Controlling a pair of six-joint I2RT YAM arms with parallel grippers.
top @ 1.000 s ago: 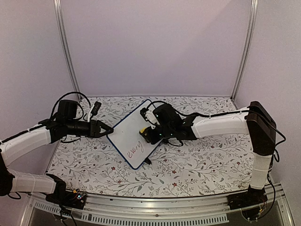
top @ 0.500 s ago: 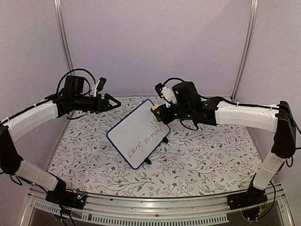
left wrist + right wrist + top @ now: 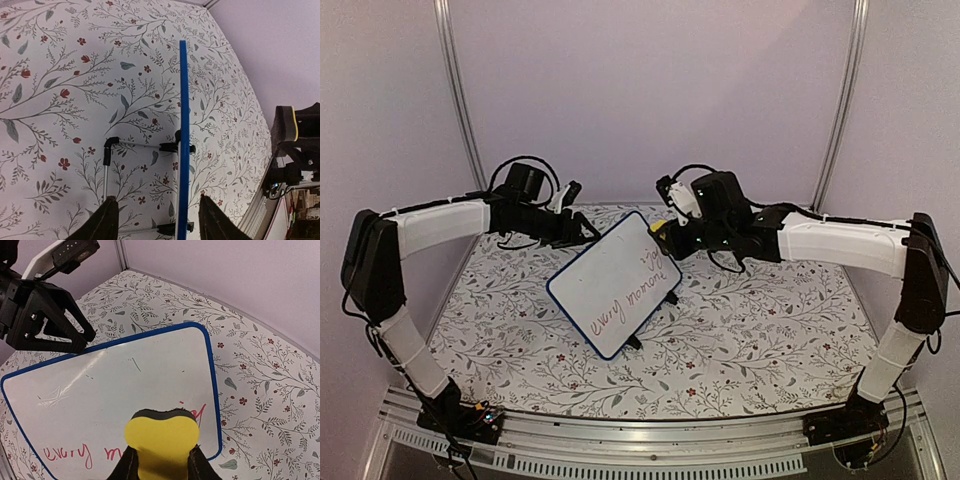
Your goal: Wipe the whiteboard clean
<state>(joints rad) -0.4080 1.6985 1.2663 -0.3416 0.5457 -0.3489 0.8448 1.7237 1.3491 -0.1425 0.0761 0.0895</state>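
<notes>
We see whiteboard (image 3: 615, 282) tilted on stand (image 3: 140, 145) mid-table (image 3: 770, 330), well apart from side walls, back wall (image 3: 650, 100) close behind both arms. At board's far-left edge, left gripper (image 3: 156, 222) has jaws spread wide, blue frame (image 3: 184, 125) between them, contact unclear. Over far-right corner, right gripper (image 3: 161, 467) is clamped on yellow eraser (image 3: 161, 437) above red writing (image 3: 65, 454); we cannot tell whether eraser touches board

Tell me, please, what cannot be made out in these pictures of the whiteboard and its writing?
1. Right wrist view: the eraser covers the middle of the red writing on the whiteboard.
2. Left wrist view: the whiteboard shows edge-on, so its face is hidden.
3. Top view: the far end of the red writing is too small to read.
</notes>
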